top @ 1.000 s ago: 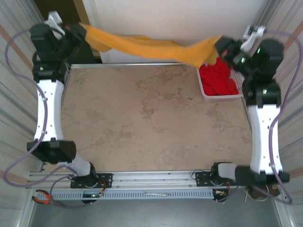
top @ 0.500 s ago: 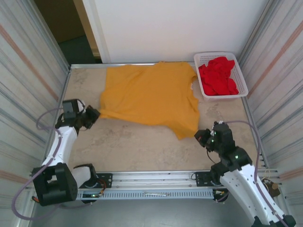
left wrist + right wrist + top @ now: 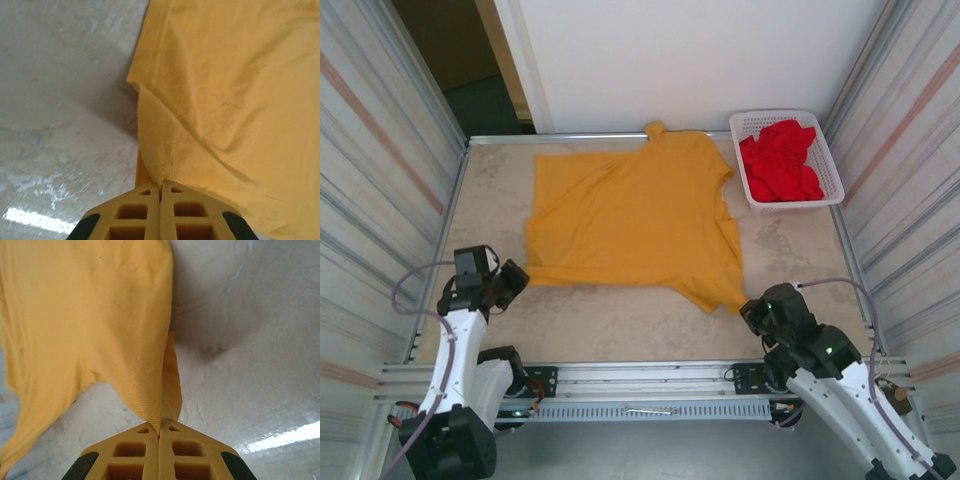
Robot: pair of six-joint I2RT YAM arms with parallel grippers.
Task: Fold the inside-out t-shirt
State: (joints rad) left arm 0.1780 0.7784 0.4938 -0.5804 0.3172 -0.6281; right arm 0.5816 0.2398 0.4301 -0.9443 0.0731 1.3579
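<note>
- While it lies spread out flat on the mottled beige stone-look table point(image 3: 620, 325), the mustard-yellow soft cloth t-shirt point(image 3: 635, 215) sits just left of the white perforated plastic basket point(image 3: 832, 170). The shirt's right edge is close to the basket's wall.
- That basket has a heap of bright red garments point(image 3: 780, 160) in it.
- Left gripper point(image 3: 515, 278) is pinched tight on the shirt corner farthest from the basket, well apart from it. In the left wrist view the yellow fingertips point(image 3: 145, 192) are pressed together with the hem fold caught between them.
- Right gripper point(image 3: 750, 308) is clamped on the shirt's other near corner, straight toward the arm bases from the basket. Same deal on its own cam, cloth nipped between closed jaws.
- One little bump of cloth pokes past the table's far edge, left of the basket.
</note>
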